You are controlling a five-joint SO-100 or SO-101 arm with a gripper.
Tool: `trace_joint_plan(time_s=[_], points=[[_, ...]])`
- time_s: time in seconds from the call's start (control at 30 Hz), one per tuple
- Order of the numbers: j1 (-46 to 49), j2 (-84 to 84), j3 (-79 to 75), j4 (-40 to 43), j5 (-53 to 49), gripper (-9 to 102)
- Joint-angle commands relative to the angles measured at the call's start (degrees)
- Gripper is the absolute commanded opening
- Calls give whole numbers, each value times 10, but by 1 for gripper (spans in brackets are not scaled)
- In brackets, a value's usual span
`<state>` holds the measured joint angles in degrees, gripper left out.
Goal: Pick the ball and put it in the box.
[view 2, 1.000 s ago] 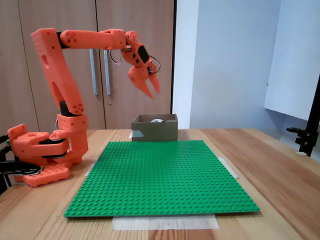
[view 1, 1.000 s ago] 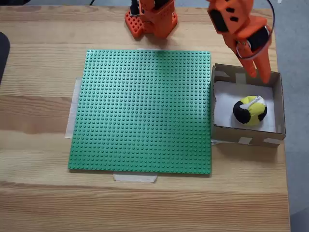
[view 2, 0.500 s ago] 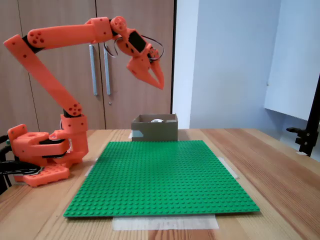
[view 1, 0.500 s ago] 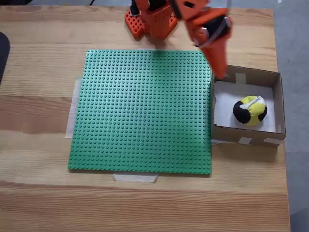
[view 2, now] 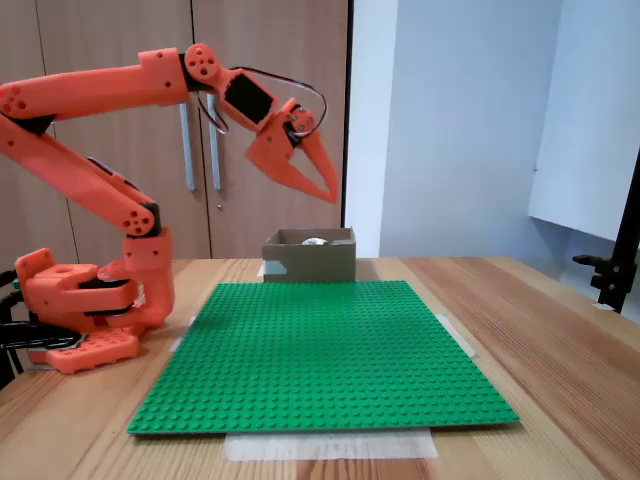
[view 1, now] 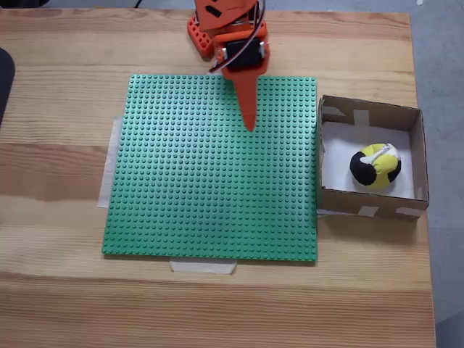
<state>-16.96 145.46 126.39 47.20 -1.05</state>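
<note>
The yellow, black and white ball [view 1: 375, 165] lies inside the brown cardboard box [view 1: 366, 204] at the table's right side, on its white bottom. Seen from the front, the box [view 2: 310, 262] stands at the far end of the green plate. My orange gripper [view 1: 250, 123] hangs in the air over the far part of the green plate, left of the box and well apart from it. Its fingers meet in a point with nothing between them, and the front view shows the gripper [view 2: 331, 196] high above the box's rim.
A large green studded baseplate [view 1: 210, 167] is taped to the wooden table. The arm's orange base [view 1: 217, 29] stands at the plate's far edge; from the front, the base [view 2: 80, 310] is at the left. A dark object [view 1: 3, 80] sits at the left table edge.
The arm has swung away from above the box to over the green plate and drawn in toward its base. The ball has stayed in the box.
</note>
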Motion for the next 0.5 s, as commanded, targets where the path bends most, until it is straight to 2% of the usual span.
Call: trace_joint_plan(time_s=[0.0,0.47], points=[[27,48,25,-11,7,-1],[112,188,274,-76,-1,-1]])
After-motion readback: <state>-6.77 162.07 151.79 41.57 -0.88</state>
